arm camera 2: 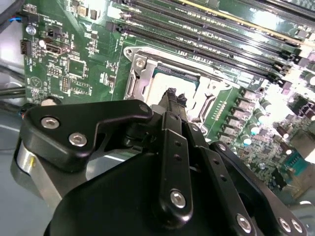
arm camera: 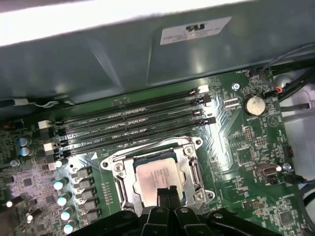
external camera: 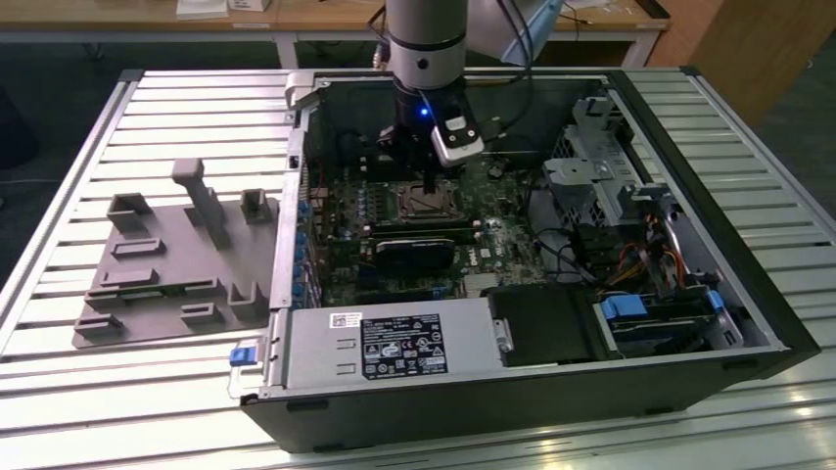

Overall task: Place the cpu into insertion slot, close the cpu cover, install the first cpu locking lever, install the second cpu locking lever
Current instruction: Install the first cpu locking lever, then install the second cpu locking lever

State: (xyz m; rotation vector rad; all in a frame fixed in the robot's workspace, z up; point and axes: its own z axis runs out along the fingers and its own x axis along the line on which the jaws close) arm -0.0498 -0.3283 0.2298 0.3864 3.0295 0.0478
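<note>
Exterior view: open computer case [external camera: 549,392] lies on a slatted surface [external camera: 78,392]. Arm reaches down into it; gripper [external camera: 432,184] hangs just above the insertion slot [external camera: 426,203] on the green motherboard [external camera: 496,245]. Grey fixture tray [external camera: 170,264] sits outside the case, toward 9 o'clock from the slot.

Second wrist view: gripper [arm camera 2: 171,94] fingers pressed together, holding nothing, tips over the cpu [arm camera 2: 165,88], which lies seated in the slot. Cpu cover [arm camera 2: 147,73] lies flat around the chip.

First wrist view: gripper [arm camera: 169,192] tips closed at the cpu [arm camera: 157,178] edge; memory slots [arm camera: 133,125] run alongside the socket.
</note>
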